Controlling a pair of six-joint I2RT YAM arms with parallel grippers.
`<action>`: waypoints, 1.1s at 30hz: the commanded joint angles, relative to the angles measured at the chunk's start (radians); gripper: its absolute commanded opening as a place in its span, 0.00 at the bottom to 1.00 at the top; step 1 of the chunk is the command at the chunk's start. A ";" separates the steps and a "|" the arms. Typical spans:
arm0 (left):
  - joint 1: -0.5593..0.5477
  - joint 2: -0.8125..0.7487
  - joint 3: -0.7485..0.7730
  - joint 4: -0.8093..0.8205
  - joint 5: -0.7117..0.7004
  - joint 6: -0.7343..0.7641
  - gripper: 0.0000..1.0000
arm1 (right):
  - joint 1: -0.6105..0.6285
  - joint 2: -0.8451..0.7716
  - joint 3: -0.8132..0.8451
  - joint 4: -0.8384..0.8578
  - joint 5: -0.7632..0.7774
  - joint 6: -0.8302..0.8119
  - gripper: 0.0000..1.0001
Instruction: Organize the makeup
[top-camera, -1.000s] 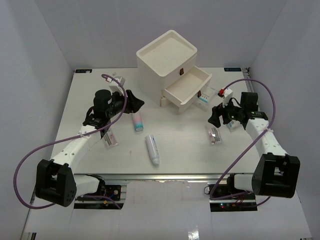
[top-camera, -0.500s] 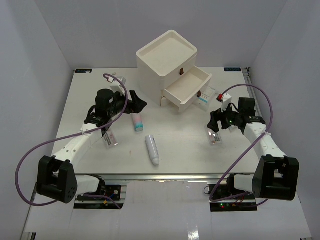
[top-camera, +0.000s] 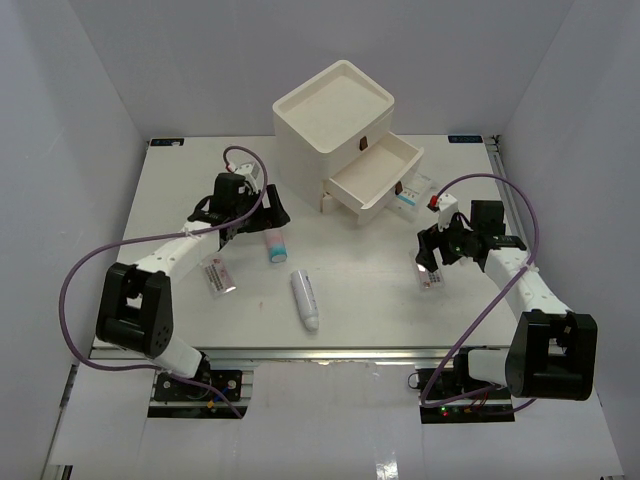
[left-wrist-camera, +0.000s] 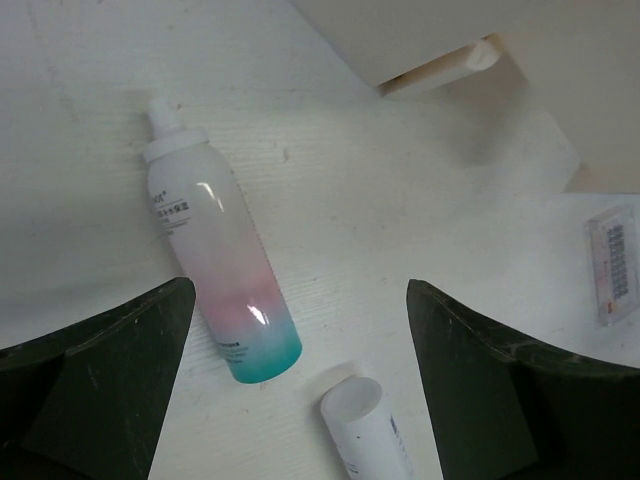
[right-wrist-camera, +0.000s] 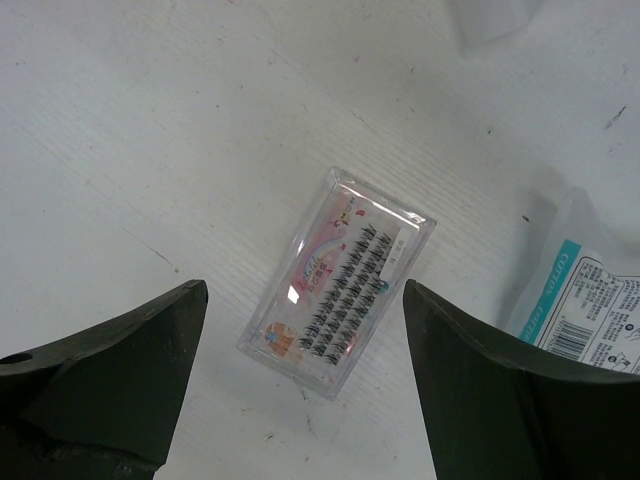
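Observation:
A white-pink tube with a teal end (top-camera: 275, 243) lies on the table, also in the left wrist view (left-wrist-camera: 220, 270). A plain white tube (top-camera: 305, 298) lies nearer, its end showing in the left wrist view (left-wrist-camera: 365, 430). My left gripper (top-camera: 270, 212) (left-wrist-camera: 300, 290) is open and empty above the teal-ended tube. A clear lash case (top-camera: 428, 272) (right-wrist-camera: 337, 282) lies below my open, empty right gripper (top-camera: 430, 250) (right-wrist-camera: 304, 290). White sachets (top-camera: 412, 193) (right-wrist-camera: 590, 310) lie beside the open drawer. A second clear case (top-camera: 218, 277) lies at the left. No sponges show.
The white two-drawer box (top-camera: 335, 110) stands at the back centre with one drawer (top-camera: 375, 175) pulled out towards the right arm. Grey walls close in the table on the left, right and back. Purple cables loop off both arms.

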 joint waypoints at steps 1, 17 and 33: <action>0.006 0.036 0.049 -0.088 -0.067 -0.017 0.98 | 0.002 -0.026 -0.005 0.005 0.021 -0.010 0.85; -0.032 0.289 0.110 -0.148 -0.174 0.000 0.90 | -0.021 -0.077 -0.020 0.005 -0.035 -0.021 0.86; -0.061 0.094 0.078 -0.070 -0.218 0.085 0.02 | -0.063 -0.134 -0.033 0.004 -0.101 -0.022 0.86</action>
